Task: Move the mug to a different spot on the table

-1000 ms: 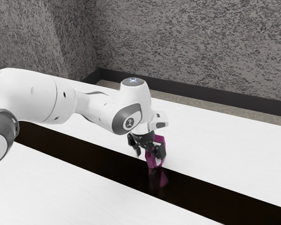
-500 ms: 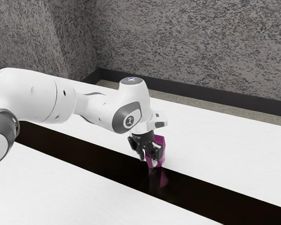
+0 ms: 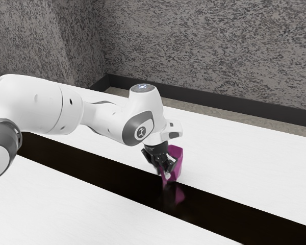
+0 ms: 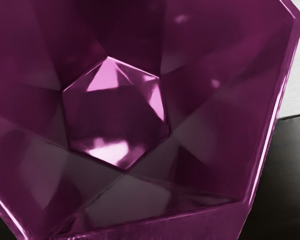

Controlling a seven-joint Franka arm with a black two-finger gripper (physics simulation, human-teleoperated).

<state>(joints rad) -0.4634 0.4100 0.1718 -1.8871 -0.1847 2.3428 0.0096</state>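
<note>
A glossy magenta faceted mug [image 3: 175,159] hangs tilted just above the table, where the black stripe [image 3: 92,168] meets the white top. Its reflection shows on the stripe right below it. My black gripper [image 3: 163,164] comes down from the white arm and is shut on the mug's near wall. From the hand's camera I look straight into the mug [image 4: 140,120], down to its hexagonal bottom [image 4: 115,115].
The white table [image 3: 245,153] runs on to the exterior view's right and back, ending at a dark baseboard [image 3: 219,102] under a speckled grey wall. The black stripe crosses the table diagonally. More white surface [image 3: 66,209] lies in front.
My hand has turned a little and shifted slightly toward the exterior view's left. The mug in it now tips more than a second ago.
</note>
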